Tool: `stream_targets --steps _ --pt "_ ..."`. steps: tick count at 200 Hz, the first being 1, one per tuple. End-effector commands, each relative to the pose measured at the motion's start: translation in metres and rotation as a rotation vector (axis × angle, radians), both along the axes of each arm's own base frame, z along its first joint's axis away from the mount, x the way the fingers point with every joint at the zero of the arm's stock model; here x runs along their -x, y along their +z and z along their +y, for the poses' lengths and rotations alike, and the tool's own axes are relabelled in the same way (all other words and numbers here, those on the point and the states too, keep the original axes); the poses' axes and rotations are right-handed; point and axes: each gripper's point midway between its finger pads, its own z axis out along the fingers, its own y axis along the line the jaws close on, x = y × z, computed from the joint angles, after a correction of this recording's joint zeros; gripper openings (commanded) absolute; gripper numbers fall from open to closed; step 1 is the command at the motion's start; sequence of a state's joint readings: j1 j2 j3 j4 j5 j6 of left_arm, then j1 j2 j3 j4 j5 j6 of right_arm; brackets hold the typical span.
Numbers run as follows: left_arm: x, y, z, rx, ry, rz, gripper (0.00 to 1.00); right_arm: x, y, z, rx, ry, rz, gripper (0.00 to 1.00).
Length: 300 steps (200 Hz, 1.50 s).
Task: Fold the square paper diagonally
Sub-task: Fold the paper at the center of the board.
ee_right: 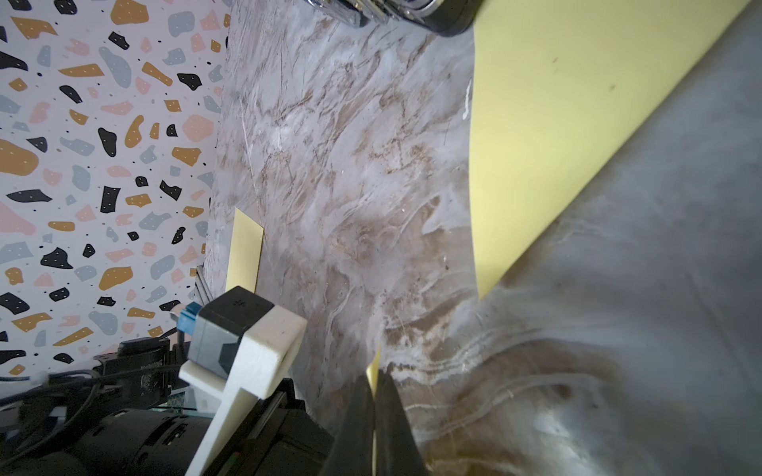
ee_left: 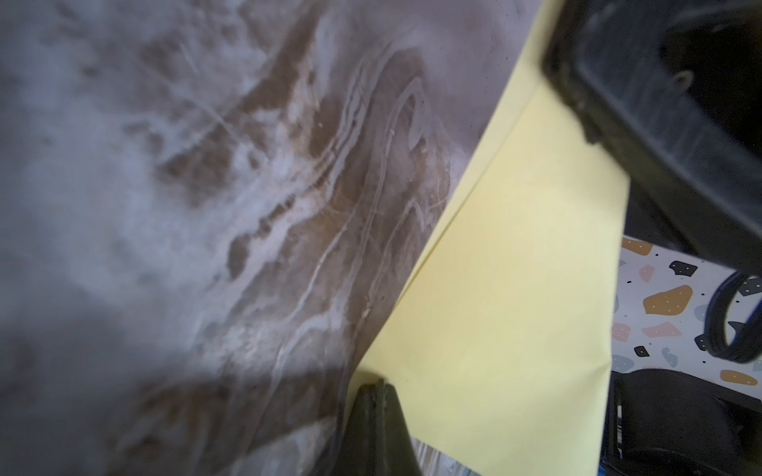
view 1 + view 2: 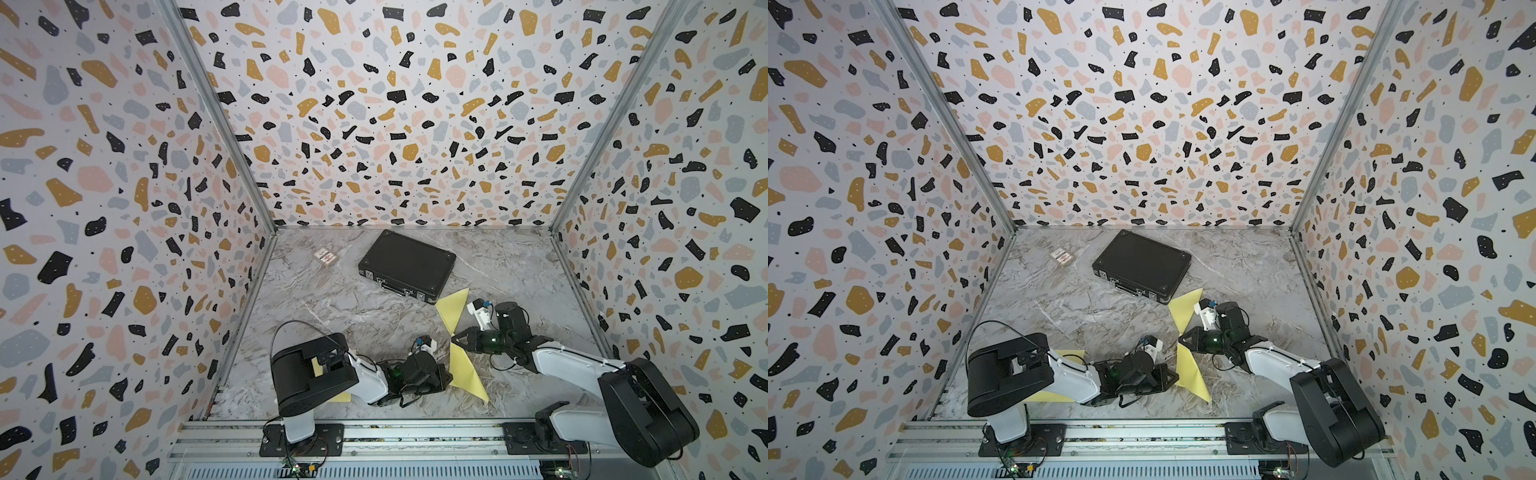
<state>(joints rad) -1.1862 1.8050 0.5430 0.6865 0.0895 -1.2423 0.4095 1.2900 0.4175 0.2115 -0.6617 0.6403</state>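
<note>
Yellow square paper (image 3: 465, 370) (image 3: 1192, 374) is off the grey marble-pattern tabletop (image 3: 332, 299) for most of its length, strung between both grippers, right of centre and nearer the front rail. In both top views it reads as one triangular piece, its tip meeting a separate yellow triangle on the table.

Right gripper (image 3: 454, 338) (image 3: 1180, 340) sits at that tip. Its wrist view shows the jaws clamped on a thin yellow edge (image 1: 374, 369), with the separate yellow paper lying on the table beyond.

Left gripper (image 3: 448, 376) (image 3: 1176, 378) is at the near triangle. Its wrist view shows the fingers (image 2: 377, 412) fully closed on a paper corner, with a crease line running up the sheet (image 2: 515, 288).

The separate yellow triangle is just beside the near corner of the black hard-shell briefcase (image 3: 407, 266); can't tell if they touch.

Another flat yellow sheet (image 3: 1069, 356) (image 1: 245, 251) lies on the table under the left arm. A small pink-and-white card pack (image 3: 325, 257) sits far left, well apart.
</note>
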Motion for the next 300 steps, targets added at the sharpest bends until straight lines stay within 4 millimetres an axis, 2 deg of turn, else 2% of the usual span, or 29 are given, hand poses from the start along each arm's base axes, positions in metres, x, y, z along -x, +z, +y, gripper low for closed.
stream_targets --steps 1,16,61,73,106,139,183,228,277,300 --pt "0.074 -0.126 0.164 -0.707 -0.041 0.282 0.0 -0.004 0.01 -0.002 0.024 -0.003 -0.011 0.37" --pt "0.074 -0.126 0.165 -0.708 -0.04 0.279 0.0 0.006 0.001 -0.007 0.051 0.001 0.037 0.45" --pt "0.073 -0.126 0.165 -0.708 -0.034 0.276 0.0 0.041 -0.012 -0.016 0.019 -0.01 0.137 0.49" --pt "0.073 -0.126 0.165 -0.707 -0.035 0.274 0.0 0.049 -0.015 -0.02 0.029 -0.021 0.155 0.52" --pt "0.072 -0.125 0.163 -0.71 -0.038 0.272 0.0 0.076 -0.025 -0.03 0.046 -0.025 0.236 0.53" --pt "0.071 -0.125 0.165 -0.723 -0.03 0.272 0.0 0.093 -0.028 -0.038 0.039 -0.056 0.269 0.52" --pt "0.07 -0.126 0.166 -0.727 -0.024 0.268 0.0 0.104 -0.028 -0.041 0.009 -0.081 0.297 0.42" --pt "0.072 -0.129 0.167 -0.724 -0.028 0.27 0.0 0.106 -0.031 -0.044 0.04 -0.074 0.313 0.2" --pt "0.073 -0.131 0.169 -0.722 -0.024 0.275 0.0 0.11 -0.034 -0.045 0.077 -0.045 0.335 0.01" --pt "0.073 -0.134 0.169 -0.722 -0.022 0.281 0.0 0.11 -0.033 -0.045 0.079 -0.043 0.334 0.0"
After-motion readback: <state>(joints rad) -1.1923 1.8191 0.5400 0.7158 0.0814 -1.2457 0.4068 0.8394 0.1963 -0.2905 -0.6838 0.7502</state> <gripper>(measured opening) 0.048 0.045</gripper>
